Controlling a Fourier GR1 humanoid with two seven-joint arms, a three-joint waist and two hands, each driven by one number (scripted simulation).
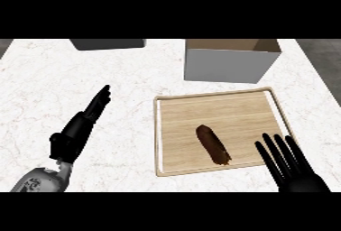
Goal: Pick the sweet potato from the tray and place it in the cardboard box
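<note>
One left hand (pixel 80 128), fingers straight, over the marble worktop (pixel 40 81). One grey container (pixel 106 43), perhaps a bin, cut off. One wooden tray (pixel 174 108) holding one sweet potato (pixel 212 144). One cardboard box (pixel 230 63) behind the tray. One right hand (pixel 290 164), fingers spread wide, holding nothing.
</note>
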